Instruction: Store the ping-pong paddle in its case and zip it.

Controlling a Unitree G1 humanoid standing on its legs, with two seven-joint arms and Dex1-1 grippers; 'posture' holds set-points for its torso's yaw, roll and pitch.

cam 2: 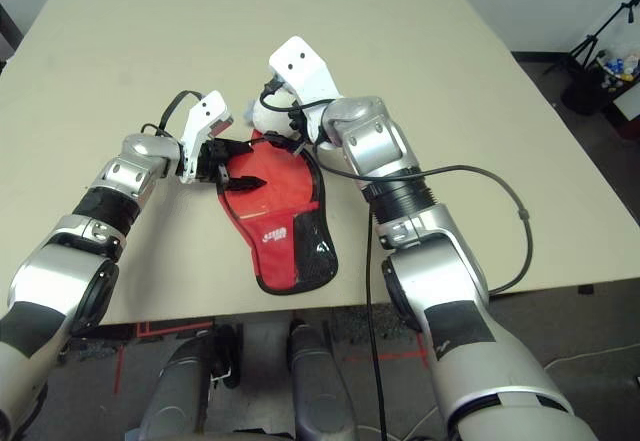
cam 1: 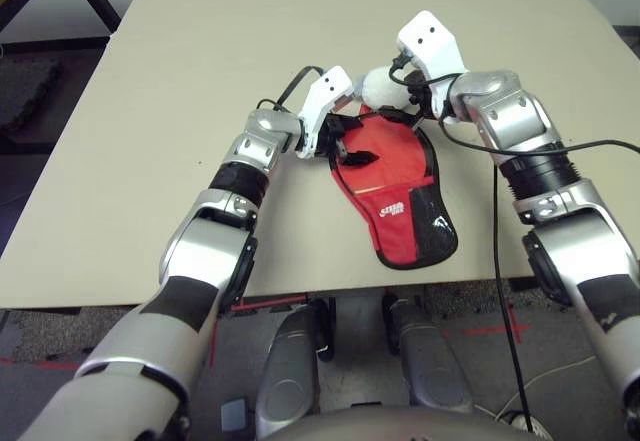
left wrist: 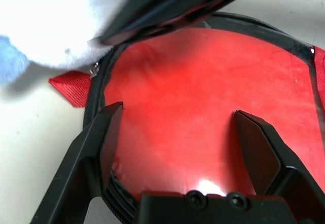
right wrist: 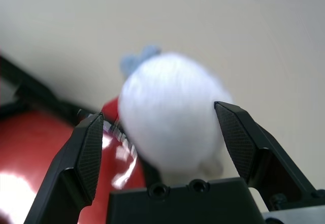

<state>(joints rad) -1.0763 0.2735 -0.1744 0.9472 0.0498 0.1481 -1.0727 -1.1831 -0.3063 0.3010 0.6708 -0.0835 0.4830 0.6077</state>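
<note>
The red case (cam 1: 405, 226) lies flat near the table's front edge, its logo and mesh pocket on the narrow end nearest me. In its round end, ringed by the black zipper rim (left wrist: 99, 87), the ping-pong paddle (left wrist: 203, 92) shows as a glossy red face; its handle is hidden. My left gripper (left wrist: 177, 112) is open just above that face, at the case's left rim. My right gripper (right wrist: 158, 111) is open at the case's far end, with a white fluffy lump (cam 1: 378, 86) between its fingers; I cannot tell whether they touch it.
The beige table (cam 1: 200, 51) stretches far beyond and to the left of the case. Its front edge (cam 1: 300, 291) runs just below the case's narrow end. A black cable (cam 1: 497, 211) hangs from my right arm over that edge.
</note>
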